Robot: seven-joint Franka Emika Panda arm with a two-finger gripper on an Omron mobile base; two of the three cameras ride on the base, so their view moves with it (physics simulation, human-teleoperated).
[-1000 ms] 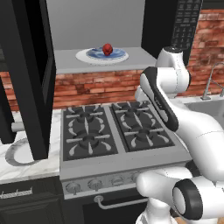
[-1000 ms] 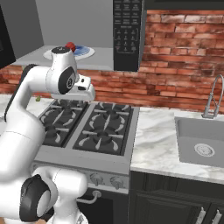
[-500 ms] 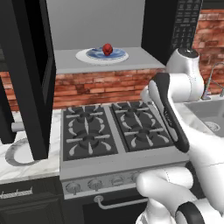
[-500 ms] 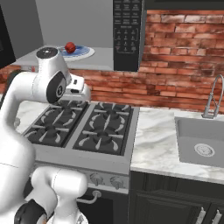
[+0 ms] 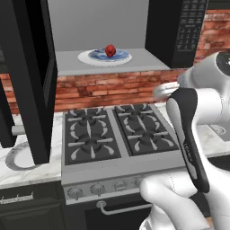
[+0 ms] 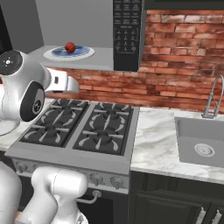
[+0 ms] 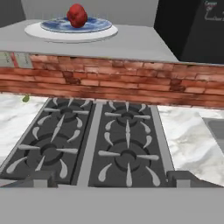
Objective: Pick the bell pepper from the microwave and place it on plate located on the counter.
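We see a marble counter (image 6: 162, 140) and grey stove (image 5: 112, 134) mid-frame, brick wall behind, open microwave (image 5: 175, 31) upper frame, bell pepper (image 5: 110, 50) on its blue-patterned plate (image 5: 92, 57), gripper (image 7: 112, 178) fingers wide apart, empty.

Glossy red bell pepper (image 5: 110, 50) upright on a blue-centred white plate inside the open microwave (image 5: 108, 63), black door swung left, plain grey-rimmed plate (image 5: 18, 157) partly hidden on the marble surface (image 6: 162, 140) left of the stove

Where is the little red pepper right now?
The bell pepper sits on the blue-patterned plate inside the open microwave, above the stove. In the hand view it is at the upper left.
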